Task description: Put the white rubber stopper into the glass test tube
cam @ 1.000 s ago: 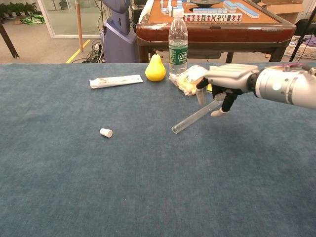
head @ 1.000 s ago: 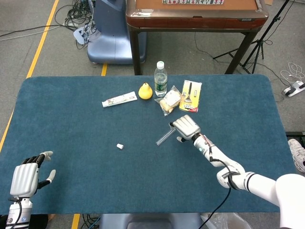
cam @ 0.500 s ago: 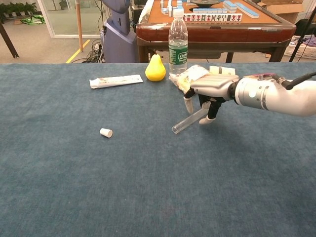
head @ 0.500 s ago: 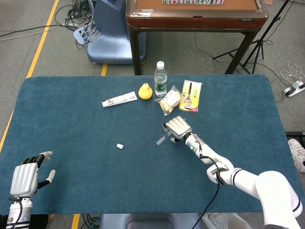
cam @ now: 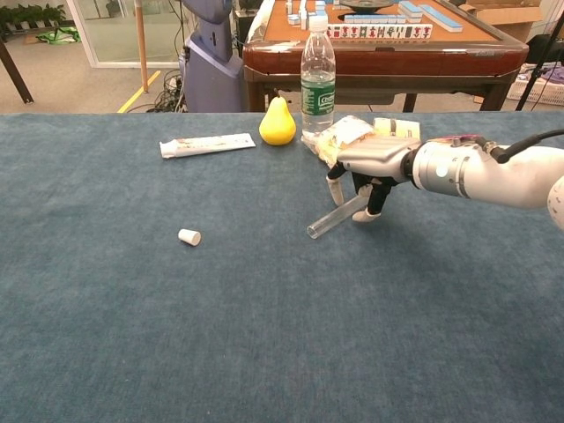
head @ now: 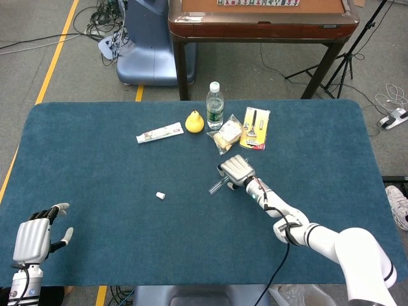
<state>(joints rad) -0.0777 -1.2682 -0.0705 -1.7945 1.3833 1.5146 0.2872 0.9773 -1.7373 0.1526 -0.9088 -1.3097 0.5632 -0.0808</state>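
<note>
1. step in hand - picking up the glass test tube [cam: 337, 216]; right hand [cam: 370, 172] sits over its far end, fingers curled down around it; a firm grasp isn't confirmed - looks like closing, tube lying on the blue table [cam: 132, 335].
2. left hand [head: 35, 237] at the near left corner, fingers apart, holding nothing.
3. next move likely needs a secure grip and lift, open mouth turned toward the stopper.
4. white rubber stopper [cam: 189, 236] - small, stubby, lying on its side, well apart to the tube's left; tube clear, slim, open end nearer the camera.
</note>
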